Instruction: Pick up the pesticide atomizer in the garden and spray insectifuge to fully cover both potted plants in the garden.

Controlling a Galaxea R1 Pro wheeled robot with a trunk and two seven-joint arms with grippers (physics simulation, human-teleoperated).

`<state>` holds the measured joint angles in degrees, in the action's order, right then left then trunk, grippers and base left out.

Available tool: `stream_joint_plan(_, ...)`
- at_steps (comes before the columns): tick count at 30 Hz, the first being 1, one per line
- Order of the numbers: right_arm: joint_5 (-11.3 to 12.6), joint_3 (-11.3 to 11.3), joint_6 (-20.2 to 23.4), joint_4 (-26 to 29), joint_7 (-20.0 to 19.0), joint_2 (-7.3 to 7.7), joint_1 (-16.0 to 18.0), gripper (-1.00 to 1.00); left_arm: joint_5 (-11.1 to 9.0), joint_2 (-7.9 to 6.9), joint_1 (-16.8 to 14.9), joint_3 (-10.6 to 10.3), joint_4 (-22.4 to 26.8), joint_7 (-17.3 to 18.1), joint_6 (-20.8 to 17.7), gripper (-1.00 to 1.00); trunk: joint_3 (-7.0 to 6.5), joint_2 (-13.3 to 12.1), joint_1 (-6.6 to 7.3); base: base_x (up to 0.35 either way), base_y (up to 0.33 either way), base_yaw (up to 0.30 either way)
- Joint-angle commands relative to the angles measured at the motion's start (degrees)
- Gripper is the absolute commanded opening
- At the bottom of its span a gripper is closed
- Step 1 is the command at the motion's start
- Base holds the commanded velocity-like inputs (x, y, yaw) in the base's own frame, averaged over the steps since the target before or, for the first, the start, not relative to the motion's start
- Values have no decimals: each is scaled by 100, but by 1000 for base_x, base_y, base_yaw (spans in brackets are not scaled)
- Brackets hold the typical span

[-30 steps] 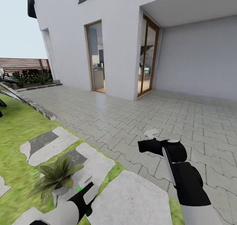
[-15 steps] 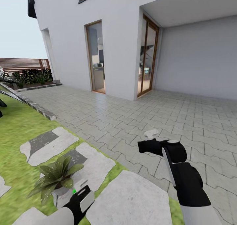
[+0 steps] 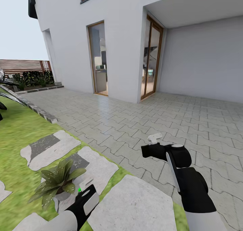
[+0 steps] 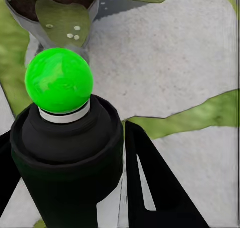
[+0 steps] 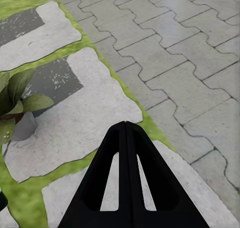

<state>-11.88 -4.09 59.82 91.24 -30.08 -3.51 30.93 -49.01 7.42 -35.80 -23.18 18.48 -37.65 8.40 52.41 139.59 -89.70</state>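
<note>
Lifted back a touch after a slight dip half a second ago: left claw [image 3: 85,194], low in the head view. Pinches the pesticide atomizer [image 4: 65,143], a dark body gripped between its two fingers, the rounded tip showing bright green rather than red. Points that tip toward a potted plant [image 4: 55,13] just ahead of the claw and a little to its left, close but apart. Shows tiny whitish specks of insectifuge [image 4: 74,33] on the nearest leaf, with more scattered over the rosette in the head view; cannot tell whether every leaf is covered. Stands in a small grey pot at the edge of a pale stepping stone [image 3: 135,204], with green lawn [image 3: 17,139] spreading away on the claw's left.

Farther ahead and to the right of that claw, holds the right claw [image 3: 154,138] out unmoved over grey paving [image 3: 152,116], fingers pressed together on nothing.

Beyond both claws, rises into a white house wall with two glass doors [image 3: 99,77]; far off to the left, ends at a slatted wooden fence [image 3: 20,66].

Risks leaving patchy cover if the nozzle drifts off the rosette, since the spray would land on stone or grass. Risks knocking the pot over if the claw pushes closer. Risks dropping the bottle if the pinch loosens while moving on to the other plant.
</note>
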Motion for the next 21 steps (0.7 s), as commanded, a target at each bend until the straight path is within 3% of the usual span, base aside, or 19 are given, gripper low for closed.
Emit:
stream_joint_plan(1,-60,1,18,6,-50,-1,5,-100,-78,0,-5,-38,7,-18,28,-100,6,3,1,0,0,0)
stream_joint_plan(6,-60,4,18,7,-50,0,4,-100,-223,53,-2,8,93,6,-25,-100,6,3,1,0,0,0)
stream_joint_plan(7,-60,5,18,7,-50,0,4,-100,-391,61,-3,11,105,23,-35,-100,6,3,1,0,0,0)
stream_joint_plan(8,-60,8,18,7,-50,0,4,-100,-740,65,-3,5,117,137,-79,-100,6,3,1,0,0,0)
stream_joint_plan(12,-60,-1,18,12,-50,0,-23,-100,-1189,61,1,-3,119,318,-158,-100,6,3,1,0,0,0)
stream_joint_plan(21,-54,-19,18,16,-50,-8,-86,-100,-1247,100,11,-49,134,-258,6,-100,6,3,1,0,-1,0)
